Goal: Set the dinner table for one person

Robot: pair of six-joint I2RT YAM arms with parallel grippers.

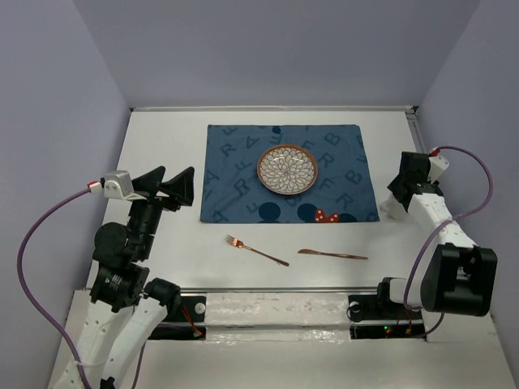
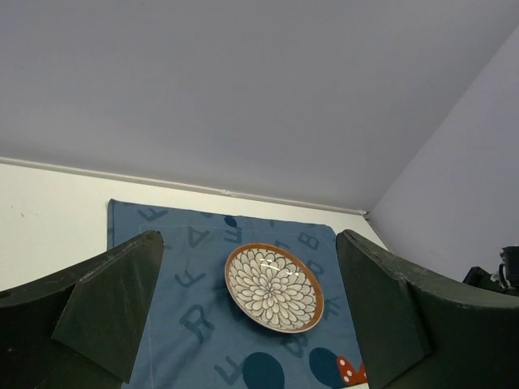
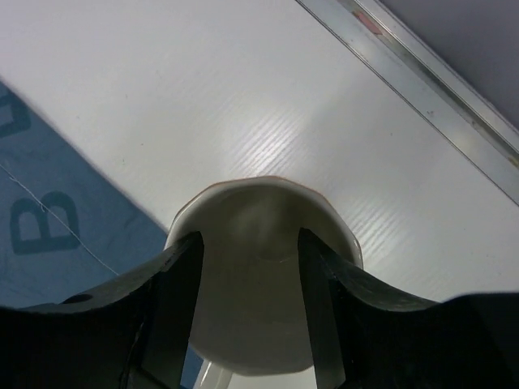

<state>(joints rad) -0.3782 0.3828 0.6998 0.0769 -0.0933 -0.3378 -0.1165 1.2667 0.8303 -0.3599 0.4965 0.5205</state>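
White dinner table (image 1: 162,146): blue placemat (image 1: 235,194) printed w/ letters B, R, F, A, plate (image 1: 288,170) at its centre. At 6 o'clock, fork (image 1: 256,250) & knife (image 1: 332,254). R gripper (image 3: 250,243) at 3 half-open by white cup (image 3: 259,203); L gripper (image 1: 177,174) at 9, spread.
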